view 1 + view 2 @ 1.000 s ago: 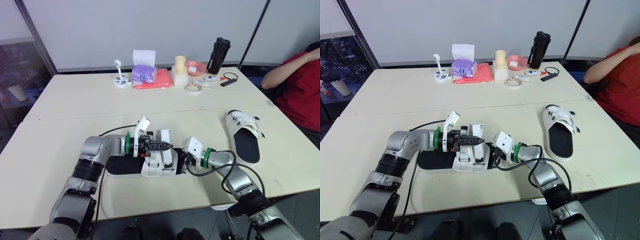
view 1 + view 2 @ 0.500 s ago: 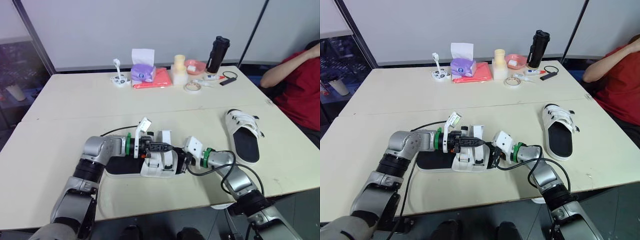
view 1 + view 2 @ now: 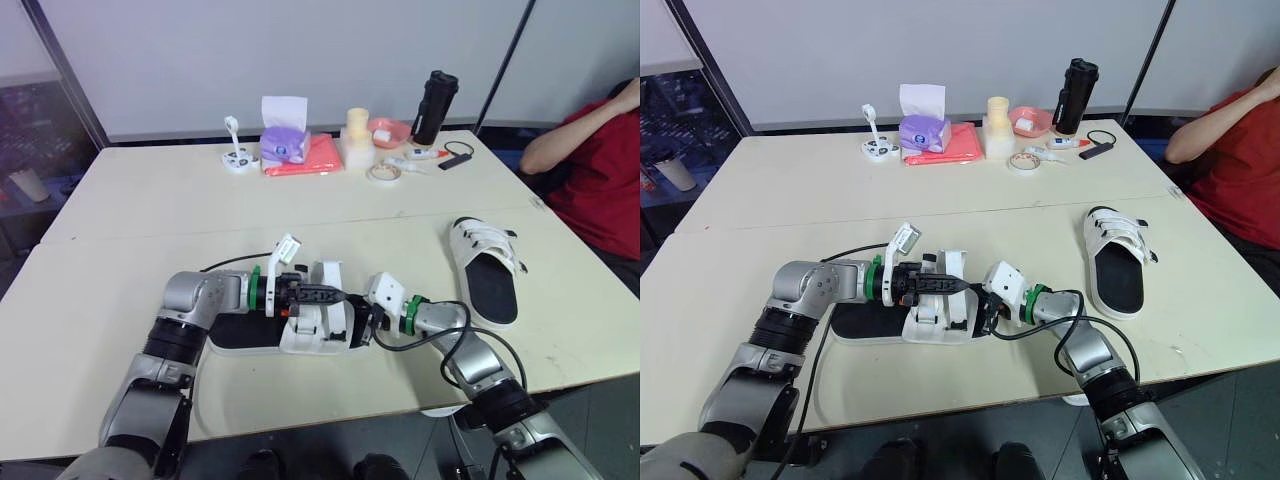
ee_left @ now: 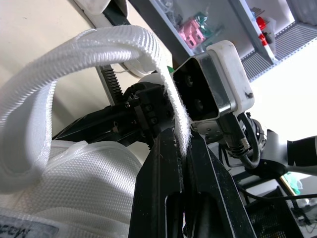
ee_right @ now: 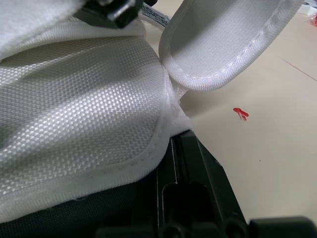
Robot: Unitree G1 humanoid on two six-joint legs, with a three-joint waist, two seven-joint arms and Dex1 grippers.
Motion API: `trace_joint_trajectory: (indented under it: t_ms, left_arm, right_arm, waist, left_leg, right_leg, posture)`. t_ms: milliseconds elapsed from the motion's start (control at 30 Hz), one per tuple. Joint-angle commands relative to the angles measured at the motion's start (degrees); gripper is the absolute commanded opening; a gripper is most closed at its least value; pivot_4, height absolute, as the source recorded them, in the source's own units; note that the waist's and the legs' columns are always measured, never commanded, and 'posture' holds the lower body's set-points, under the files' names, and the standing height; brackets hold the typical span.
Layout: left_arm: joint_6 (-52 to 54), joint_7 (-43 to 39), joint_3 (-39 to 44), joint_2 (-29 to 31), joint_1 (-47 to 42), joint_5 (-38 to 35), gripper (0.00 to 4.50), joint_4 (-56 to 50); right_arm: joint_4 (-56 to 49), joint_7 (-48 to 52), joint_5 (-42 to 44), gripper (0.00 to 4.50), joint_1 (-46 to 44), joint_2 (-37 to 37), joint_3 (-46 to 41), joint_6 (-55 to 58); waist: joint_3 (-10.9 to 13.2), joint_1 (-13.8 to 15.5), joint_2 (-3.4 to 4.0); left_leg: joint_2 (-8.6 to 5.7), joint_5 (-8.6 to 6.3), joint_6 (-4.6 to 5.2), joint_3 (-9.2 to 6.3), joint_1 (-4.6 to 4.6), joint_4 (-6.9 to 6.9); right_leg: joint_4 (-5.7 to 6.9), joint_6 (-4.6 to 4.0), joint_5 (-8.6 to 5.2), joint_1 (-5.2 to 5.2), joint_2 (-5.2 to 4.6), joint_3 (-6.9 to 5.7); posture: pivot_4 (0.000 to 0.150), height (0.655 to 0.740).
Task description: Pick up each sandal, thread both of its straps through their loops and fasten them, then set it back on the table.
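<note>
The only writing is on a small grey label [image 4: 26, 230] sewn at the edge of the near sandal's upper, and its letters are cut off and cannot be read.

On the pale beige surface [image 3: 140, 215], towards its front edge, lies a sandal with a black sole and a white woven-fabric upper [image 3: 305, 338], lengthwise from left to right. Its weave is coarse with stitched edges. The left hand [image 3: 330, 295] reaches over it from the left, closed tight on a white woven strap [image 4: 99, 44] that arches up in a loop from the upper. A second strap [image 5: 233, 44] lies flat across the upper. The right hand [image 3: 368, 322] is pressed against the sandal's right end, under the edge of the upper; it is closed.

Well apart to the right, a second white-strapped black-soled sandal [image 3: 490, 268] rests flat on the surface with both straps lying across its upper.
</note>
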Motion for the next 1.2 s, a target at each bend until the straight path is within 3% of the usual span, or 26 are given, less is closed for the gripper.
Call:
trace_joint_trajectory:
  t_ms: [33,200,833,1200]
  left_arm:
    - [-2.33,-1.79,-3.17,1.32,1.10,1.84,0.04,-3.09]
    - [-10.74,-5.52,-10.47,4.98,3.11,8.37,0.04,-5.57]
    - [-22.80,-11.81,-12.00,6.44,-1.23,13.49,0.04,-10.74]
    - [-30.88,-13.13,-12.68,6.83,-3.15,19.03,0.04,-5.63]
  right_arm:
    - [8.16,-1.48,-5.50,0.00,3.91,-0.86,2.94,4.99]
    - [8.36,-1.57,-5.54,0.00,3.76,-0.83,2.90,4.83]
    - [8.79,-1.83,-5.48,0.00,3.63,-0.34,2.81,4.66]
    - [8.89,-1.86,-5.42,0.00,3.62,-0.19,2.82,4.78]
  waist:
    - [0.00,-0.01,0.00]
    - [-0.03,-0.01,0.04]
    - [-0.03,-0.07,0.04]
    - [-0.02,-0.06,0.04]
  left_leg:
    - [0.00,0.00,0.00,0.00,0.00,0.00]
    - [0.02,0.00,-0.01,0.05,0.02,-0.01]
    - [0.07,-0.01,0.00,0.02,-0.07,-0.03]
    - [0.09,-0.01,0.00,0.02,-0.09,-0.04]
  right_leg:
    - [0.00,0.00,0.00,0.00,0.00,0.00]
    - [-0.01,-0.01,0.00,0.00,0.00,0.05]
    - [-0.03,-0.06,0.02,-0.11,-0.21,0.14]
    - [-0.03,-0.07,0.02,-0.15,-0.22,0.15]
  posture:
    - [0.150,0.7400]
    - [0.150,0.7400]
    - [0.150,0.7400]
    - [0.150,0.7400]
